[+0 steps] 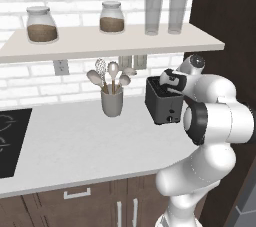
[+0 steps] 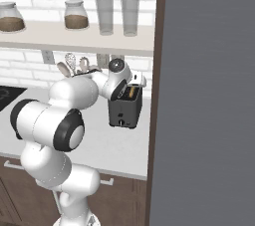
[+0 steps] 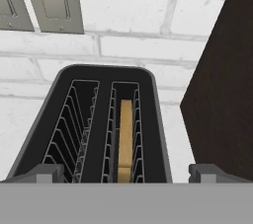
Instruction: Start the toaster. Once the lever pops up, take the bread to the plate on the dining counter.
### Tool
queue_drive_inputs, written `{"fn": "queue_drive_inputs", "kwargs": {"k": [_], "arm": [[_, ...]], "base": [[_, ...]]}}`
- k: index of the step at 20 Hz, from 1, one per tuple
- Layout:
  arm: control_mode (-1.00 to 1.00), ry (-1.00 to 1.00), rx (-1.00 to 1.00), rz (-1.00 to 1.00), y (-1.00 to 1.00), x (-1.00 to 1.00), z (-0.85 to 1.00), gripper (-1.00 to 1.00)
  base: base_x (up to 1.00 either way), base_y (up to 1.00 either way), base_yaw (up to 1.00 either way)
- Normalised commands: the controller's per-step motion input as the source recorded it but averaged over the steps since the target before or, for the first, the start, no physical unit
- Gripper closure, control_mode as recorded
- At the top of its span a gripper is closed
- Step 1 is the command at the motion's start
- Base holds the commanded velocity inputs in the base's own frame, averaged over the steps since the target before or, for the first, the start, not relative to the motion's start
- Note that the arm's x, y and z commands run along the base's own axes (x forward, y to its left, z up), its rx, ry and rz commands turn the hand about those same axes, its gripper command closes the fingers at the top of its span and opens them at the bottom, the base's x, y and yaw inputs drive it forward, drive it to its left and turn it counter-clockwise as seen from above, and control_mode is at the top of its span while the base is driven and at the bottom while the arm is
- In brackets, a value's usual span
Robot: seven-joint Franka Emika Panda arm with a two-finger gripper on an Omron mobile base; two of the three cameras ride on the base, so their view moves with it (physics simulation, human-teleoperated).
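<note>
The jaws stand wide open and hold nothing; in the hand view their two grey fingertips rise far apart, one on each side of the small dark grey boxy toaster directly beneath them. The gripper hovers just over the top of the toaster. The flat tan-brown slice of bread stands on edge in the right-hand slot of that view, between the wire guides; the slot beside it has only wires. The toaster sits at the back of the pale worktop, beside a dark brown cabinet wall and below two grey wall outlets. To its left a grey utensil cup holds wooden spoons. A pale shelf above carries two glass jars and two tumblers.
</note>
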Motion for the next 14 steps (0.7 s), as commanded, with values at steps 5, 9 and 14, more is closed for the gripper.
{"fn": "queue_drive_inputs", "kwargs": {"k": [5,9,14], "arm": [[-1.00,0.00,0.00,0.00,0.00,0.00,0.00,-1.00],[-1.00,0.00,0.00,0.00,0.00,0.00,0.00,-1.00],[-1.00,0.00,0.00,0.00,0.00,0.00,0.00,-1.00]], "base": [[0.00,0.00,0.00],[0.00,0.00,0.00],[0.00,0.00,0.00]]}}
